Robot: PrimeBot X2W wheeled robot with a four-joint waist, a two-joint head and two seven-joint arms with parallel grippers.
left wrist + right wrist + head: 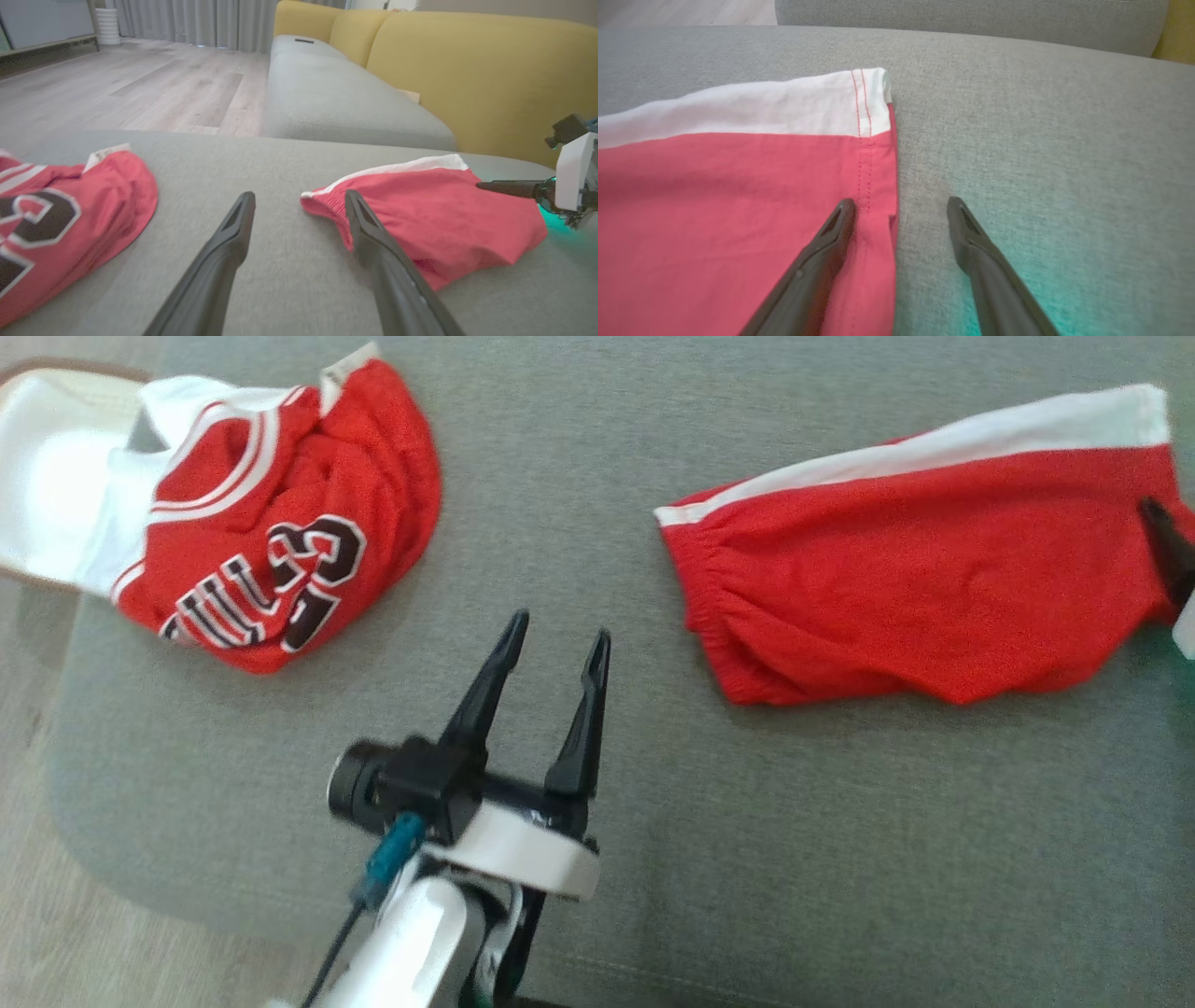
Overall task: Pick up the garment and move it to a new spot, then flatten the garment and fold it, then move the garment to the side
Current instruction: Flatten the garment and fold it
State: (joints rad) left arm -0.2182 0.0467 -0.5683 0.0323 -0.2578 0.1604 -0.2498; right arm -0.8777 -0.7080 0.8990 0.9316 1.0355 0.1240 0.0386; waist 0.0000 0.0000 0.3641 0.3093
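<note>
The red shorts (915,569) lie on the right of the grey cushion (747,859), white stripe along the far edge, apparently laid flat for folding; the right gripper (901,201) hovers at their hem, jaws wide, one finger over cloth and one over bare cushion; the left gripper (560,623), jaws wide and empty, sits mid-cushion short of the waistband; a crumpled jersey (289,523) crowds the left edge, leaving open room between and in front.
</note>
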